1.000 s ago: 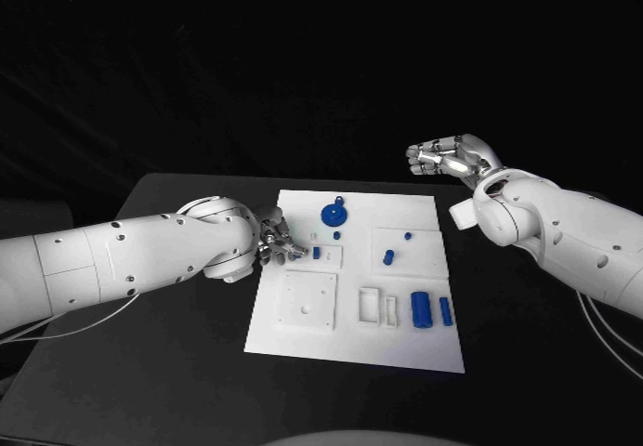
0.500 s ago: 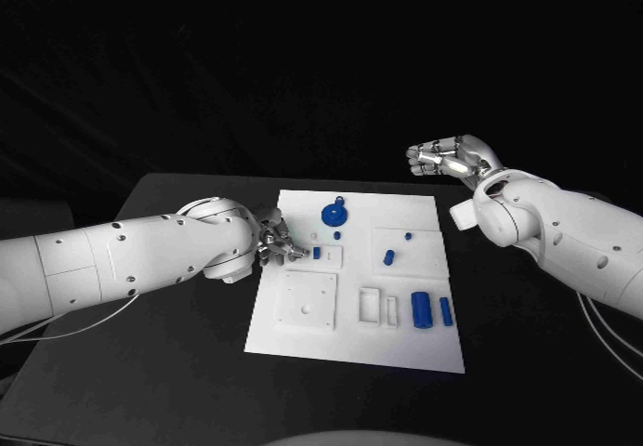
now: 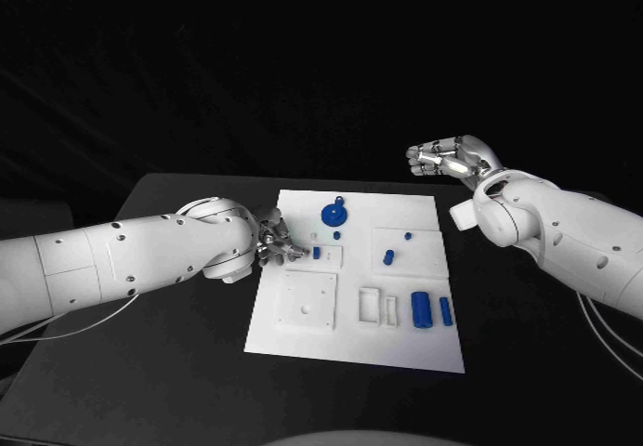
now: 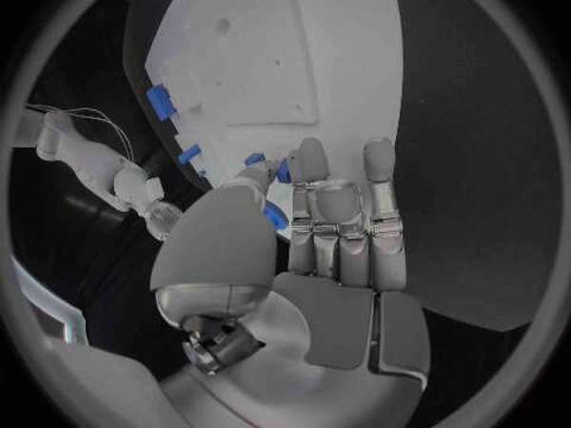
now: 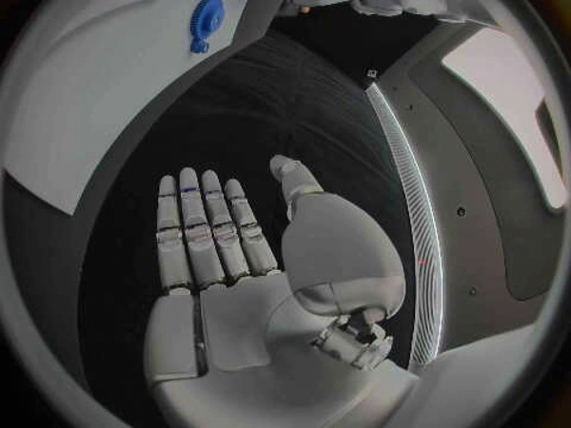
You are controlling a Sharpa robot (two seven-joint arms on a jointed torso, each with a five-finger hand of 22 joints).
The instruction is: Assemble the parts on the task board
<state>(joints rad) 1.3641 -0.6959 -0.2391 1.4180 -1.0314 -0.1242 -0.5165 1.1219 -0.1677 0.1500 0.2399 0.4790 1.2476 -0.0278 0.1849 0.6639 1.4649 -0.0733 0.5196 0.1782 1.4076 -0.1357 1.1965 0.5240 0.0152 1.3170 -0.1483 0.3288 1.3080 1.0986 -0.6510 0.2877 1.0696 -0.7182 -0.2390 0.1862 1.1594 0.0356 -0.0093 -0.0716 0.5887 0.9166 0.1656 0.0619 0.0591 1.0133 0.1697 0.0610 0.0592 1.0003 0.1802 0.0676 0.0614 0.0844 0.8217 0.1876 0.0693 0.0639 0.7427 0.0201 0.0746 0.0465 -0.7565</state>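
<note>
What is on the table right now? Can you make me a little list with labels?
table: black table
board: white task board lying flat in the middle
round part: blue wheel-shaped piece near the board's far end
long parts: two blue bars side by side near the board's right edge
left hand: left hand at the board's left edge, fingertips pinching a small blue piece
right hand: right hand raised beyond the board's far right corner, holding nothing, fingers spread in the right wrist view

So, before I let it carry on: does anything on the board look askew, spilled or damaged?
Nothing stands out. The task board lies flat and looks undamaged, and its blue parts sit tidily on it. The left hand is at its edge; the right hand is raised clear.
</note>
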